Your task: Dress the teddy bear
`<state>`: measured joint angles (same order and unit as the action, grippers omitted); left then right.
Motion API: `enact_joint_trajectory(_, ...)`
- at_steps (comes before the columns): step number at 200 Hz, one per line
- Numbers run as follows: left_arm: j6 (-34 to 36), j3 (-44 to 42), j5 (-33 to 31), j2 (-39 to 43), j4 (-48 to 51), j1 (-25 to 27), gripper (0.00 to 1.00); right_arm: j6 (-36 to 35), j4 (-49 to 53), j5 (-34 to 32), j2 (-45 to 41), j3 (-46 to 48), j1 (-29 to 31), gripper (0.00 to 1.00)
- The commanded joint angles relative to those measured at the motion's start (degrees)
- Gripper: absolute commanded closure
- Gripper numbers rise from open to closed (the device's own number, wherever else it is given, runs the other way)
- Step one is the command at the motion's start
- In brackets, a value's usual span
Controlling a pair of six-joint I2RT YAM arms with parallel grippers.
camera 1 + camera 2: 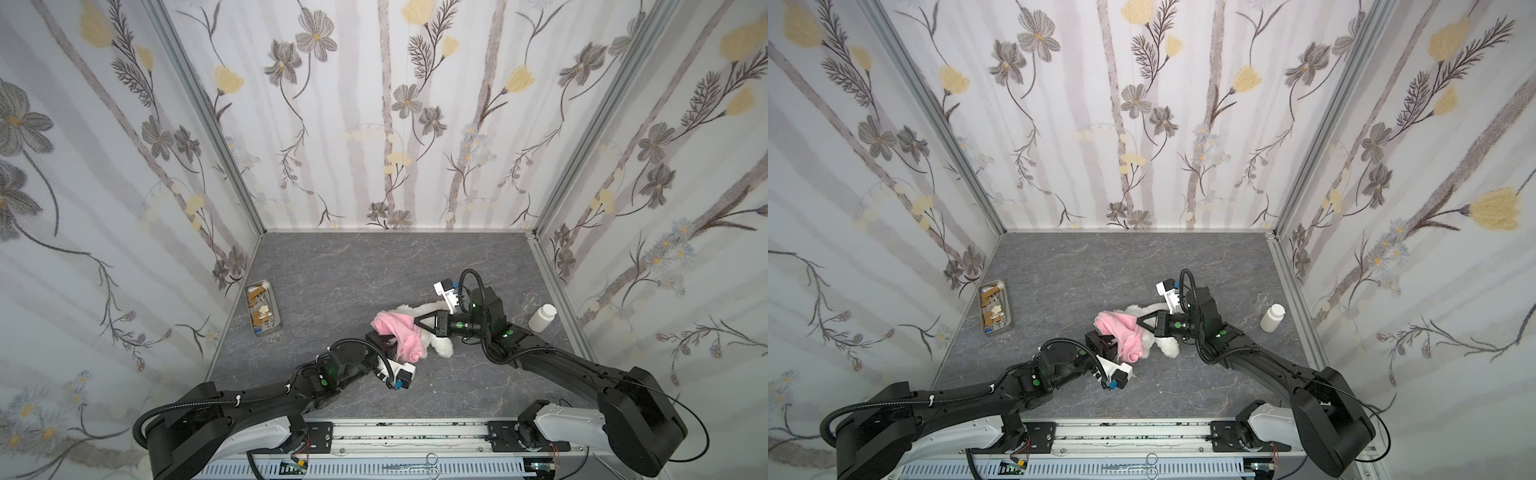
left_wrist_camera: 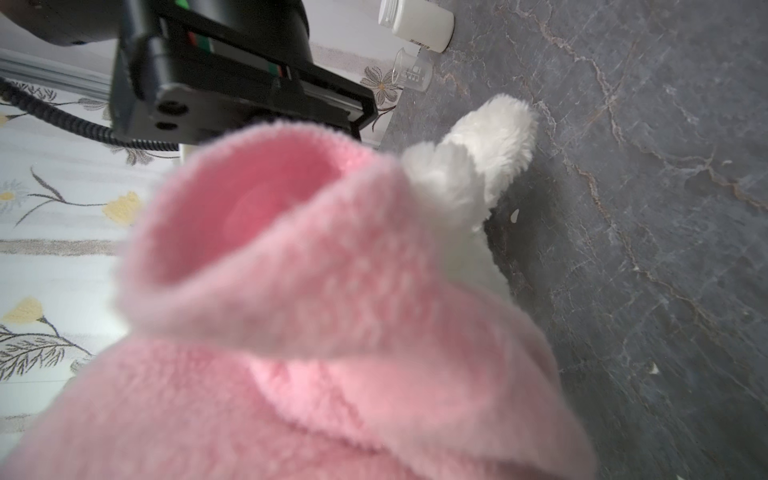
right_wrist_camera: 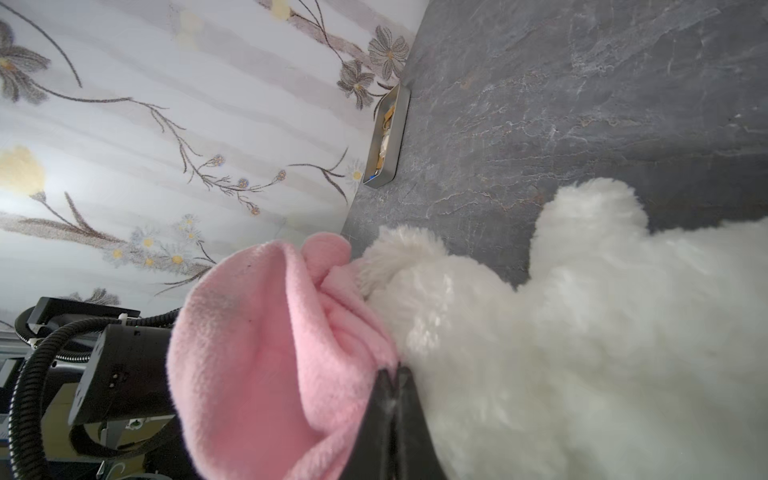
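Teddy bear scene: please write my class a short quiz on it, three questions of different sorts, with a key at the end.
1. True or false: the hoodie covers the teddy bear completely.
2. In both top views, what lies on the table by the left wall?
A. a metal tray of small parts
B. a white bottle
C. a pair of scissors
3. Fill the gap: in the right wrist view, the right tool is shut on the edge of the ___.
Key: 1 false, since white fur shows beyond the pink cloth; 2 A; 3 hoodie.
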<state>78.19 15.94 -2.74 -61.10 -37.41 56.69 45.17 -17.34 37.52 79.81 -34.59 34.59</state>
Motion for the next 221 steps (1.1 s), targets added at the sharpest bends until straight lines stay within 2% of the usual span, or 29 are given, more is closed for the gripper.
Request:
enact_joint_trajectory(1,-3.01,0.19,-0.78,0.65,-5.92,-0.05,1.00,0.17,5.10,-4.97,0.13,-0.03,-0.43,1.00)
enact_joint_trajectory(84,-12.23,2.08,-5.18,-1.13,-8.82,-1.40,1.00,-11.70,16.94,-4.87,-1.72,-1.53,-4.50,1.00)
enact_joint_trajectory(144,-15.73,3.34,-5.90,-2.65,-8.60,-2.63,1.00,-14.91,18.88,-6.11,-0.50,-1.60,-5.77,1.00)
enact_joint_trajectory(156,-13.97,3.49,-7.06,-3.62,-8.45,-2.71,1.00,-14.53,16.33,-1.95,-2.01,-0.97,-6.49,1.00)
enact_joint_trajectory(186,-13.34,4.94,-8.82,-6.53,-8.21,-2.67,1.00,-6.89,3.67,9.79,-4.21,0.60,-5.58,1.00)
enact_joint_trajectory(221,-15.87,6.81,-10.60,-8.40,-8.21,-2.97,1.00,-7.73,4.65,10.64,-3.66,0.76,-2.42,1.00)
